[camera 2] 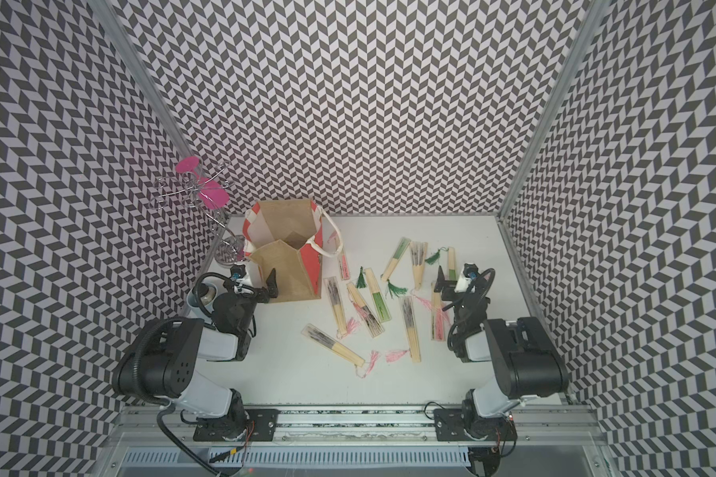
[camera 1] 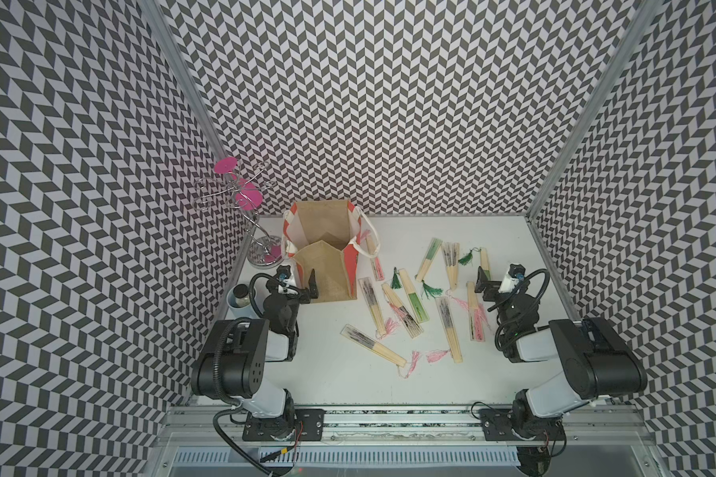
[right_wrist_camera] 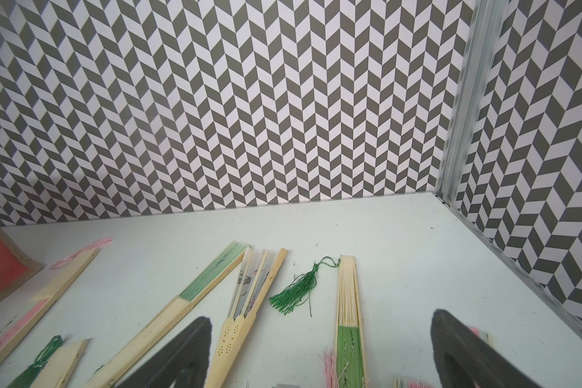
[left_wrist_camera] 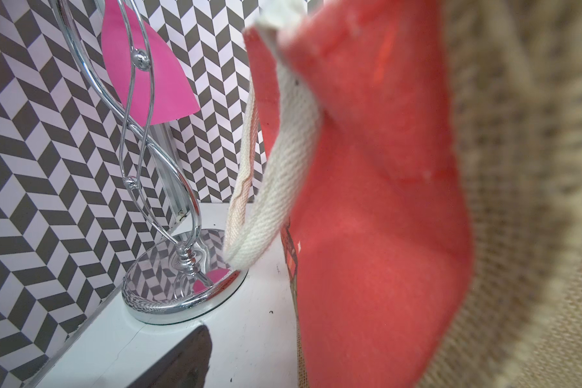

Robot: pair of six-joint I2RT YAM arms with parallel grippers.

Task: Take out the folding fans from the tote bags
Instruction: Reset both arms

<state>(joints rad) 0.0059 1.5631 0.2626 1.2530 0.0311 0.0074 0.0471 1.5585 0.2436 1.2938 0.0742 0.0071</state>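
Spread wide, the jaws of both grippers are holding nothing. At the left edge of the white tabletop (camera 1: pixel 340 384), a pale cup (camera 1: pixel 233 304) with a small jar inside is sitting beside the left arm. Behind it, a chrome wire stand with pink discs (camera 1: pixel 240 198) is rising from a mirrored round base. The left gripper (camera 1: pixel 309 287) is hovering at the near left corner of the boxy tan jute tote bag with red-orange and white side panels (camera 1: pixel 325 268). In its wrist view only one dark finger (left_wrist_camera: pixel 195 362) is showing beside blurred jute, so whether it is touching the cloth cannot be told. The bag is standing upright at the back left with its mouth gaping, and a cream handle (camera 1: pixel 368 243) is drooping over its right side. To the right, about ten slim pale-bamboo folding fans (camera 1: pixel 447 330) are lying scattered flat on the table, outside the bag, with green and pink tassels trailing. One is lying just beside the bag under the drooping handle, and another is lying slightly splayed (right_wrist_camera: pixel 249 289). The right gripper (camera 1: pixel 485 289) is hanging over the rightmost fans. In its wrist view, a green-papered fan (right_wrist_camera: pixel 348 312) and its green tassel (right_wrist_camera: pixel 296 292) are lying between its two dark fingers (right_wrist_camera: pixel 189 349).
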